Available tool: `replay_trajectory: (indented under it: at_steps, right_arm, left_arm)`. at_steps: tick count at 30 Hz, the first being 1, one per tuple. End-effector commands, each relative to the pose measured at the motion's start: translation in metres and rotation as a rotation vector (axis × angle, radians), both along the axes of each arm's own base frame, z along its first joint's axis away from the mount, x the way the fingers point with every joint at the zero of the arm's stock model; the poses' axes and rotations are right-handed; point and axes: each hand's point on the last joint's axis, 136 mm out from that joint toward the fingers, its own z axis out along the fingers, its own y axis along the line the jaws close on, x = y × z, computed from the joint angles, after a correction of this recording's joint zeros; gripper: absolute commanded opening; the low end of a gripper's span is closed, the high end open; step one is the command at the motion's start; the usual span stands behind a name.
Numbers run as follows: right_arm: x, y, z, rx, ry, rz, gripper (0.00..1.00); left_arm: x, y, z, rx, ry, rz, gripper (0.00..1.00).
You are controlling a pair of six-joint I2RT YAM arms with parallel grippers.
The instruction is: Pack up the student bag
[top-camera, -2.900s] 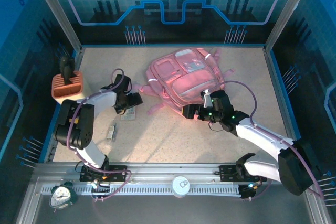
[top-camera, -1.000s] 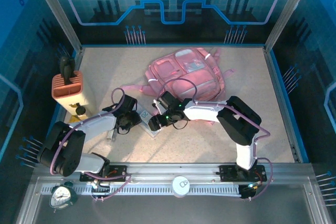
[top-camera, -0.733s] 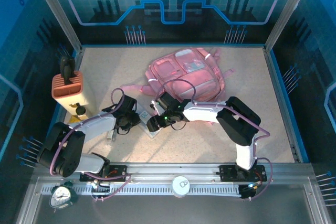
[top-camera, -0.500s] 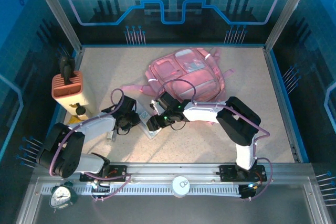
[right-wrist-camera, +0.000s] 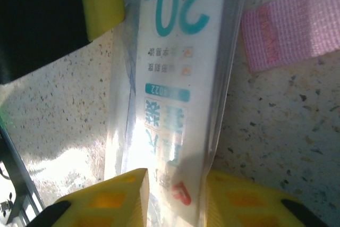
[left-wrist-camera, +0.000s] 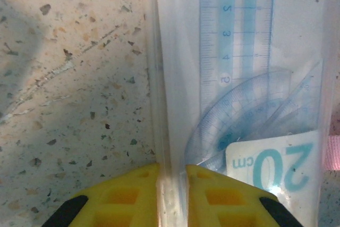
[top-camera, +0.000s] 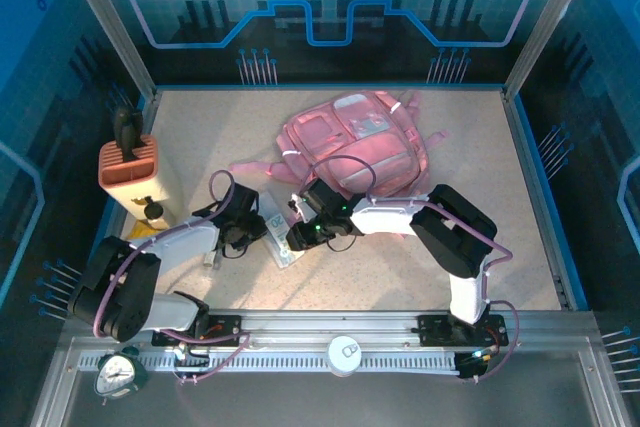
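The student bag (top-camera: 350,142), a pink backpack, lies flat at the back centre of the table. In front of it a clear packet (top-camera: 281,245) with a ruler and protractor lies on the table between both grippers. My left gripper (top-camera: 262,234) pinches the packet's (left-wrist-camera: 239,78) long edge, its yellow jaws (left-wrist-camera: 172,184) shut on the folded plastic. My right gripper (top-camera: 292,240) has its jaws (right-wrist-camera: 175,195) closed in on the other end of the packet (right-wrist-camera: 175,78), whose card fills the gap. A pink strap (right-wrist-camera: 297,25) lies just beside the packet.
An orange ribbed box (top-camera: 128,162) holding a dark object stands at the left edge. A small item (top-camera: 210,257) lies near the left arm. An alarm clock (top-camera: 118,372) and a white round object (top-camera: 345,352) sit on the front rail.
The right arm swung from the bag's front over to the packet, and its jaws narrowed onto it. The packet turned slightly. The left gripper tightened on the packet's edge.
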Motion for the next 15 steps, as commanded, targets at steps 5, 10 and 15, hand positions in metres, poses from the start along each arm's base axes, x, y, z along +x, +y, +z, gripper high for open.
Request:
replay_trajectory:
  at_steps: [5, 10, 15]
  right_arm:
    - [0.002, 0.006, 0.018, 0.084, -0.018, 0.004, 0.17]
    - [0.001, 0.004, 0.025, 0.100, -0.025, 0.002, 0.08]
    - [0.003, -0.004, 0.038, 0.123, -0.032, -0.018, 0.02]
  left_arm:
    - [-0.011, -0.024, -0.006, -0.127, 0.028, -0.036, 0.19]
    - [-0.008, -0.018, 0.004, -0.096, 0.006, -0.030, 0.23]
    - [-0.004, -0.012, 0.020, -0.058, -0.025, -0.036, 0.24]
